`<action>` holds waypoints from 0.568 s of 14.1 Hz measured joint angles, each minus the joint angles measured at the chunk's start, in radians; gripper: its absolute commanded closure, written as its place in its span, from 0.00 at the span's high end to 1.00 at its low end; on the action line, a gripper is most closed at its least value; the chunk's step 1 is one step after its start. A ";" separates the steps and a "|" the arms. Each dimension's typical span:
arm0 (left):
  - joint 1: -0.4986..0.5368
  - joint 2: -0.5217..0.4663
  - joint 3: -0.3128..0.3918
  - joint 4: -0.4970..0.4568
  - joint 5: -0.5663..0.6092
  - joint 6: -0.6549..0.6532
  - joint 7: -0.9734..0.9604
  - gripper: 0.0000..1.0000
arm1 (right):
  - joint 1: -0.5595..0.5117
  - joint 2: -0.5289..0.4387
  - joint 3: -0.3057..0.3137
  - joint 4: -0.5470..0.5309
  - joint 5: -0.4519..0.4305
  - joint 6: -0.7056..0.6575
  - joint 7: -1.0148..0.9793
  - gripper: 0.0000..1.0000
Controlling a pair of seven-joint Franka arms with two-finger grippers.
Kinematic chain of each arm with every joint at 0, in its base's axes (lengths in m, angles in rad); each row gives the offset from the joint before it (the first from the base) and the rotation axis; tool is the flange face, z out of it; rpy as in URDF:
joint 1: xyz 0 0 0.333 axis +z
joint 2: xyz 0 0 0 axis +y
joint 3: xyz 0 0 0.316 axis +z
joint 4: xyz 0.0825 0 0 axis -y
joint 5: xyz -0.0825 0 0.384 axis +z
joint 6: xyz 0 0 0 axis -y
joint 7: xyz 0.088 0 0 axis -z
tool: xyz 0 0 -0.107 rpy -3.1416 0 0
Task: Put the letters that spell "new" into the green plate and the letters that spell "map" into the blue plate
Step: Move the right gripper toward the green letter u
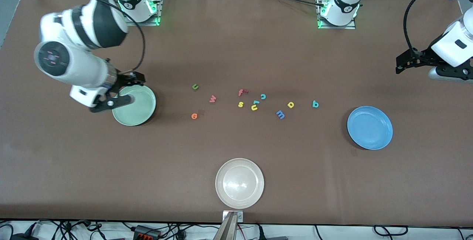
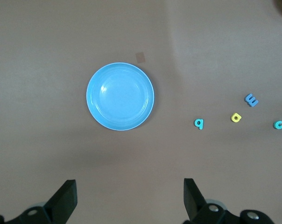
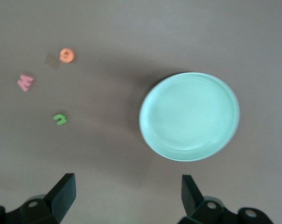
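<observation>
Hovering open and empty, the right tool (image 1: 111, 101) hangs over the green plate's (image 1: 142, 112) rim. The green n (image 1: 195, 86), pink w (image 1: 212, 99) and orange e (image 1: 194, 115) lie on the counter (image 1: 236, 48) well apart from it. Left tool (image 2: 129, 198), open, empty, hangs above bare counter near the blue plate (image 2: 120, 96); teal p (image 2: 198, 123), yellow a (image 2: 236, 117), blue m (image 2: 251, 99) lie beside that plate.

The front view looks down from high above the table's (image 1: 236, 48) near edge, facing both arm bases along the top edge. Each wrist camera looks straight down from well above: the left one over the blue plate (image 2: 120, 96), the right one over the green plate (image 3: 189, 115). Both plates also show in the front view.
</observation>
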 measured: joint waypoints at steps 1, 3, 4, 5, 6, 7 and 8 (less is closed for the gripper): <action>0.000 0.000 0.000 0.000 0.000 -0.001 0.000 1.00 | 0.027 0.022 0.000 -0.007 0.000 0.013 0.000 1.00; 0.000 0.000 0.000 0.000 0.000 -0.023 0.000 1.00 | 0.083 0.056 0.001 -0.055 0.001 0.095 0.000 1.00; -0.001 0.000 -0.001 0.000 0.000 -0.038 0.000 1.00 | 0.111 0.067 0.001 -0.096 0.001 0.163 0.000 1.00; -0.001 0.000 -0.002 0.000 0.000 -0.055 0.000 1.00 | 0.138 0.075 0.001 -0.139 0.001 0.228 0.001 1.00; -0.002 0.000 -0.006 0.000 0.000 -0.065 0.000 1.00 | 0.159 0.083 0.001 -0.177 0.001 0.276 0.001 1.00; -0.003 0.000 -0.015 0.000 0.000 -0.070 0.000 1.00 | 0.174 0.089 0.001 -0.204 0.001 0.307 0.001 1.00; -0.004 0.000 -0.025 0.000 0.000 -0.072 0.000 1.00 | 0.187 0.093 0.001 -0.222 0.001 0.332 0.001 1.00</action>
